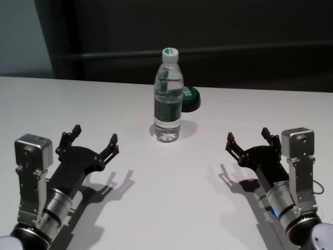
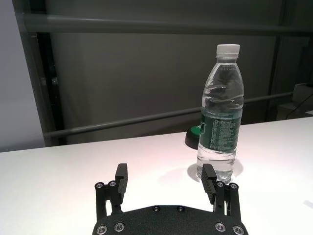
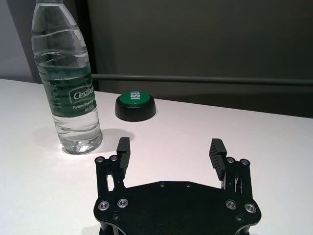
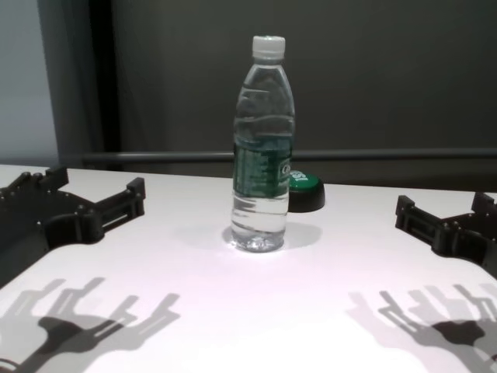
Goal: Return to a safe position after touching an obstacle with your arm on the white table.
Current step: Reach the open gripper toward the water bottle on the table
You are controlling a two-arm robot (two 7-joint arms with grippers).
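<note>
While both arms sit low at the near side of the broad, smooth white table (image 1: 47, 99), the tall clear plastic water bottle with its white screw cap and dark green label band (image 1: 168, 96) stands upright on the tabletop ahead of them, roughly midway between the two; nothing touches it; the left black two-fingered gripper (image 1: 94, 139) hovers just above the table with its jaws spread wide and nothing between them, and the bottle lies forward of it and off toward the robot's right, well apart from its fingertips (image 2: 121, 175) (the left wrist view shows the bottle's base (image 2: 217, 169) a little beyond the nearer finger, but not in contact); the right black two-fingered gripper (image 1: 248, 138) is likewise wide open and empty, held just above the surface, with the bottle ahead of it and off toward the robot's left; its shadow falls on the table near it; a low black puck-shaped button with a green top (image 1: 189, 98) sits just behind the bottle, farther from both grippers, close to the bottle on the right gripper's side; whether the two touch cannot be told
</note>
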